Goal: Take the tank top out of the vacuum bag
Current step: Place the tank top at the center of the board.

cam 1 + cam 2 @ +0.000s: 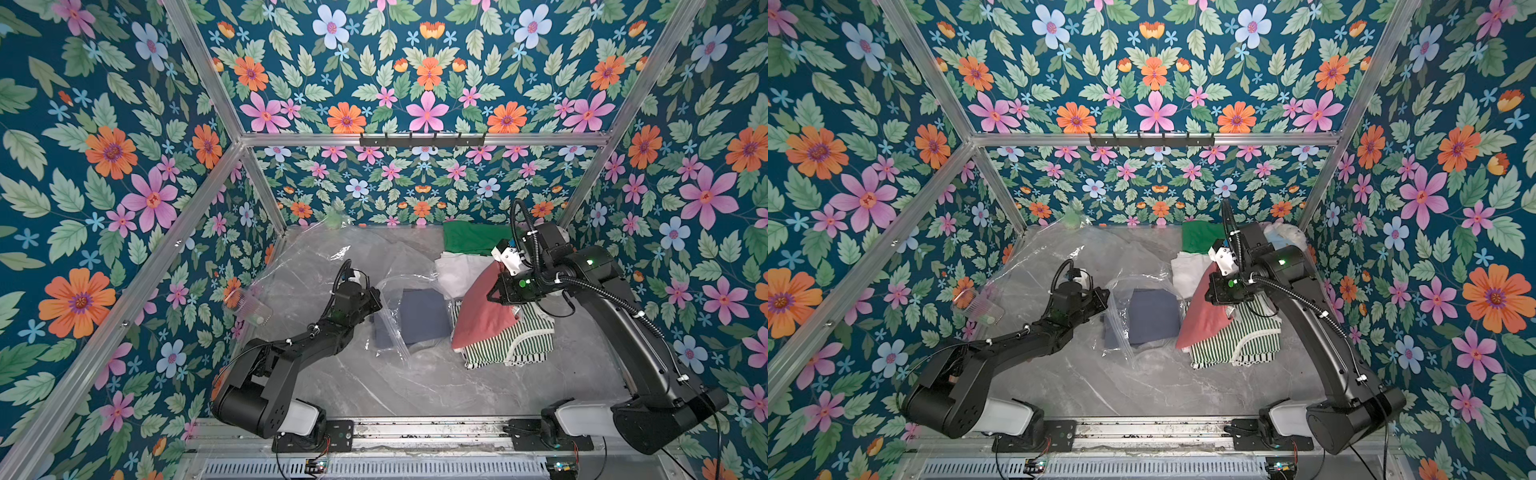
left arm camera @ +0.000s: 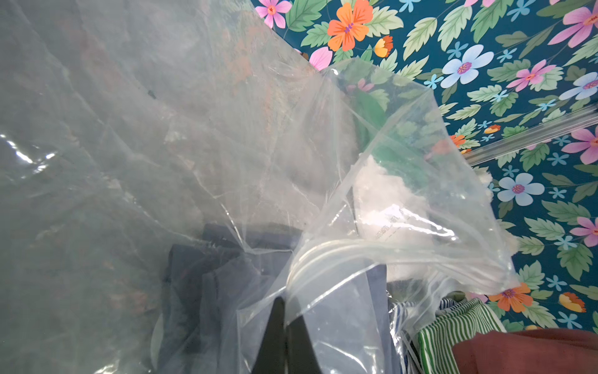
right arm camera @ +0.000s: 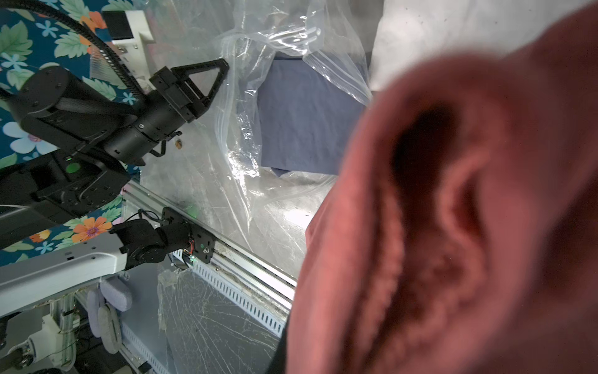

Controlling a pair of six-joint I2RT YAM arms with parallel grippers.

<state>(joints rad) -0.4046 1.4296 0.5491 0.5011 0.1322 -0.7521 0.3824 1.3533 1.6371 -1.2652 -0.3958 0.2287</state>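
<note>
Grey marbled bench [image 1: 415, 386] filled the lower middle of both top views, boxed in by floral wallpaper [image 1: 428, 83]. Nearest on it, right of centre, a green-and-white striped garment [image 1: 511, 345] lay folded on a heap. Over it hung a pink-red garment [image 1: 478, 316], pinched at its upper edge by the right gripper [image 1: 493, 297], whose jaws were closed on the cloth; that fabric filled much of the right wrist view.

Just left of the heap sat the mouth of the vacuum bag [image 1: 332, 266], its zip strip clamped between the closed jaws of the left gripper [image 2: 284, 311]. A navy garment [image 1: 424, 316], folded square, lay inside the mouth, seen through the plastic; whether it was a tank top could not be told.

The bag's long axis ran from there toward the upper left of the frame, mouth pointing at the heap, far end reaching the back wall. Farther back on the right lay a white garment [image 1: 457, 270] and, behind it, a green garment [image 1: 469, 237].
</note>
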